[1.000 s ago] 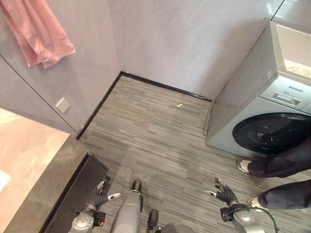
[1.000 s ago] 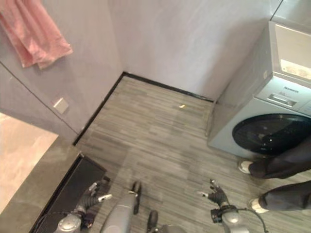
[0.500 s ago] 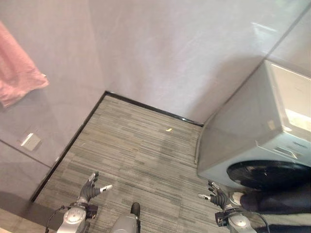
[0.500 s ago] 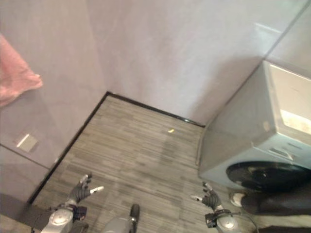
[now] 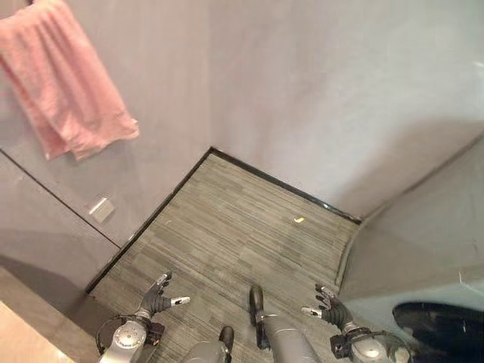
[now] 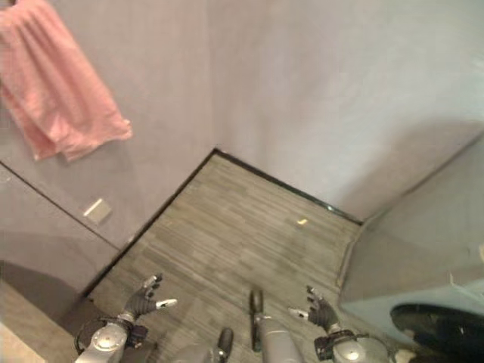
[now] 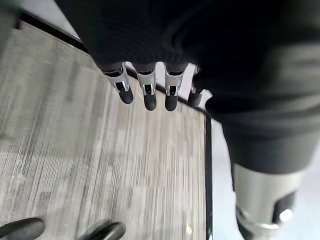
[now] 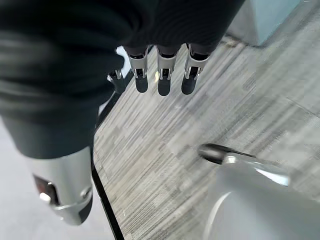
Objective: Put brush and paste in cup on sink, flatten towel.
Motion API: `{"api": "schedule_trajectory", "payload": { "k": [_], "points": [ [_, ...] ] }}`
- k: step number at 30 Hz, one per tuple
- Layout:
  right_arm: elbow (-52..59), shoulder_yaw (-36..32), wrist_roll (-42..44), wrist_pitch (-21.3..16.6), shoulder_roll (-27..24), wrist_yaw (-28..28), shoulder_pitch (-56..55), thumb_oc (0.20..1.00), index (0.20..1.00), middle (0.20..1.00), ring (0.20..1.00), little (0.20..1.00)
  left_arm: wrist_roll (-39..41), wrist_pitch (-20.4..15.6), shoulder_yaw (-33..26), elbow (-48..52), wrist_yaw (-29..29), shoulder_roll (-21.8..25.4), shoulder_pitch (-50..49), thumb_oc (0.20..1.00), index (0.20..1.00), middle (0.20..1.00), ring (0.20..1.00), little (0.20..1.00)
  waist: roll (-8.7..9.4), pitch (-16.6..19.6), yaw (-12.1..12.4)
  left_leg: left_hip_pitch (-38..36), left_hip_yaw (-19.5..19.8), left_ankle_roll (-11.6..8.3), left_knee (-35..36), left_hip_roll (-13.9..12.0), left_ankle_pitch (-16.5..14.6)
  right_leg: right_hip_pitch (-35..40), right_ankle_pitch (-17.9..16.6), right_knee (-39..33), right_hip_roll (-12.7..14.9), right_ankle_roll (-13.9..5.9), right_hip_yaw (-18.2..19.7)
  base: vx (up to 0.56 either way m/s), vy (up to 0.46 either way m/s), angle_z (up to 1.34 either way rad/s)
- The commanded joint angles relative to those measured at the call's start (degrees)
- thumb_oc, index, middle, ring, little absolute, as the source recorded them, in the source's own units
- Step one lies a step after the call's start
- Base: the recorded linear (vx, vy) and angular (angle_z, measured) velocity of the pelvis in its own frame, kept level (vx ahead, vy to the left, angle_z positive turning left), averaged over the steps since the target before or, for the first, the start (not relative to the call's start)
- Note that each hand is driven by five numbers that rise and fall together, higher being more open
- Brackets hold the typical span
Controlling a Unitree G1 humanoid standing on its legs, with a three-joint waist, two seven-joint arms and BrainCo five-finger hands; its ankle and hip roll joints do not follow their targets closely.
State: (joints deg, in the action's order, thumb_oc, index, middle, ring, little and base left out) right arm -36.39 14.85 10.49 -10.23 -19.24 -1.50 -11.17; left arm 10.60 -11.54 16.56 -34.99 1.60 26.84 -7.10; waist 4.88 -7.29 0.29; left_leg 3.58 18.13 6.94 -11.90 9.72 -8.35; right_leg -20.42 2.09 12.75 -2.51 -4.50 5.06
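Note:
A pink towel (image 5: 64, 83) hangs bunched and uneven high on the grey wall at the upper left; it also shows as the pink towel (image 6: 57, 91) in the right eye view. My left hand (image 5: 155, 301) is low at the bottom left, over the grey plank floor, fingers straight and holding nothing. My right hand (image 5: 333, 308) is low at the bottom right, also open and empty. In the left wrist view the fingers (image 7: 145, 92) hang straight above the floor. The right wrist view has the fingers (image 8: 162, 80) straight too.
A washing machine (image 5: 423, 287) stands at the right, its dark round door (image 5: 442, 325) low in the corner. A wall socket (image 5: 100, 209) sits low on the left wall. A small yellow scrap (image 5: 299, 220) lies on the floor near the far wall's black skirting (image 5: 280, 184).
The camera has swung, so the whole picture shifted: the towel now shows larger at the upper left and the washing machine sits further right. Both hands remain low and open.

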Motion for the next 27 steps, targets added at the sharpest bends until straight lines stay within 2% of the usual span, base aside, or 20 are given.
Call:
{"api": "schedule_trajectory", "payload": {
  "k": [1,5,11,12,13,14,15,17,18,19,21,23,27],
  "points": [
    [3.1,-2.1,1.7,-2.4,-3.5,0.5,3.4,1.0,1.0,1.0,1.0,1.0,-1.1,-2.6,-0.2,1.5,0.9,2.3,1.8,1.0,1.0,1.0,1.0,1.0,-0.31,1.1,-0.3,1.0,-4.1,-4.71,-4.1,-2.7,0.7,8.1,-3.6,-4.8,-0.2,-2.3,-2.9,0.17,-0.096,0.71],
    [4.3,-1.7,2.2,-2.5,-4.2,0.5,4.1,1.0,1.0,1.0,1.0,1.0,0.1,-2.4,-0.4,1.4,1.6,2.3,2.0,1.0,1.0,1.0,1.0,1.0,-0.7,2.2,-0.4,-0.5,-0.5,-6.26,-1.0,-4.7,1.9,7.9,-1.0,-2.8,-0.3,-1.09,-7.1,0.23,-0.109,0.58],
    [5.3,-2.1,1.8,-2.6,-4.8,1.0,3.4,1.0,1.0,1.0,1.0,1.0,-0.1,-2.2,0.4,1.3,1.8,2.2,2.7,1.0,1.0,1.0,1.0,1.0,-0.83,2.3,-1.1,-1.1,-0.1,-7.46,0.1,-6.7,2.4,8.2,1.3,-1.6,0.2,-0.13,-10.2,0.1,-0.052,0.34],
    [5.3,-2.2,1.4,-2.7,-5.1,1.2,3.1,1.0,1.0,1.0,1.0,1.0,-0.3,-2.2,0.7,1.3,1.9,2.0,2.9,1.0,1.0,1.0,1.0,1.0,-0.89,2.2,-1.4,-0.9,-1.0,-7.81,-0.4,-7.0,2.8,8.7,1.7,-1.8,0.5,0.07,-11.0,0.11,-0.001,0.18],
    [6.3,-2.9,0.5,-2.8,-5.9,1.9,2.4,1.0,1.0,1.0,1.0,1.0,-0.3,-2.2,1.4,1.2,2.3,1.3,4.1,1.0,1.0,1.0,1.0,1.0,-0.92,1.7,-2.5,1.8,-9.1,-8.35,-2.4,-8.0,3.3,10.0,1.8,-2.5,2.4,0.02,-13.6,0.07,0.026,0.64],
    [6.3,-3.2,0.5,-2.8,-6.0,2.2,2.3,1.0,1.0,1.0,1.0,1.0,0.0,-2.1,1.6,1.3,2.5,1.2,4.6,1.0,1.0,1.0,1.0,1.0,-0.8,1.3,-3.2,3.2,-14.0,-8.27,-1.9,-8.9,3.4,10.4,1.7,-2.8,3.3,-0.12,-14.7,0.04,0.087,1.27],
    [6.0,-3.6,0.3,-2.8,-5.9,2.8,2.0,1.0,1.0,1.0,1.0,1.0,0.5,-2.4,2.0,1.2,2.7,0.5,5.6,1.0,1.0,1.0,1.0,1.0,-1.1,0.8,-3.1,5.5,-20.7,-7.64,2.8,-9.8,3.3,11.7,1.6,-4.0,4.3,-0.77,-16.6,0.02,0.077,2.01],
    [5.4,-3.7,-0.5,-2.9,-6.3,3.3,2.0,1.0,1.0,1.0,1.0,1.0,0.2,-2.5,2.4,0.6,2.9,0.2,6.0,1.0,1.0,1.0,1.0,1.0,-0.58,0.3,-2.6,10.8,-24.0,-7.79,2.7,-10.6,6.4,13.7,1.2,-5.7,5.1,-1.11,-17.2,0.05,0.06,1.51],
    [5.4,-3.6,-0.5,-2.9,-6.3,3.3,2.0,1.0,1.0,1.0,1.0,1.0,0.1,-2.6,2.4,0.5,2.9,0.2,6.0,1.0,1.0,1.0,1.0,1.0,-0.57,0.5,-2.6,11.1,-24.0,-7.79,2.4,-10.6,6.3,13.6,1.1,-5.7,5.1,-1.11,-17.1,0.14,0.082,0.52],
    [5.5,-3.8,-0.8,-2.8,-6.4,3.1,1.8,1.0,1.0,1.0,1.0,1.0,-0.4,-2.6,2.0,0.5,2.8,0.4,5.7,1.0,1.0,1.0,1.0,1.0,-0.26,0.4,-2.0,14.4,-29.4,-8.39,1.9,-12.1,8.9,15.9,1.6,-6.5,4.8,-0.95,-17.4,0.19,0.108,0.19],
    [4.8,-3.2,-1.0,-2.7,-6.1,2.8,2.1,1.0,1.0,1.0,1.0,1.0,-0.4,-2.6,1.5,0.2,2.9,0.5,5.2,1.0,1.0,1.0,1.0,1.0,0.07,0.5,-0.9,14.5,-29.2,-8.48,2.0,-12.0,9.7,17.7,2.3,-6.9,4.7,-0.79,-17.0,0.22,0.137,-0.11],
    [4.7,-2.8,-1.2,-2.5,-5.8,2.2,2.2,1.0,1.0,1.0,1.0,1.0,-0.3,-2.6,1.0,0.2,3.0,0.6,4.6,1.0,1.0,1.0,1.0,1.0,0.27,0.9,-0.5,13.0,-28.5,-8.05,3.2,-11.4,9.2,18.4,2.8,-6.8,4.9,-0.96,-16.6,0.19,0.148,-0.49],
    [3.8,-2.4,-1.4,-2.1,-3.4,1.5,2.3,1.0,1.0,1.0,1.0,1.0,-0.5,-2.4,-0.3,0.9,2.2,1.1,1.8,1.0,1.0,1.0,1.0,1.0,1.25,2.9,0.4,11.1,-27.5,-6.34,1.4,-10.4,6.1,20.9,2.9,-6.4,7.1,-2.25,-14.2,0.22,0.22,-0.44]
  ]
}}
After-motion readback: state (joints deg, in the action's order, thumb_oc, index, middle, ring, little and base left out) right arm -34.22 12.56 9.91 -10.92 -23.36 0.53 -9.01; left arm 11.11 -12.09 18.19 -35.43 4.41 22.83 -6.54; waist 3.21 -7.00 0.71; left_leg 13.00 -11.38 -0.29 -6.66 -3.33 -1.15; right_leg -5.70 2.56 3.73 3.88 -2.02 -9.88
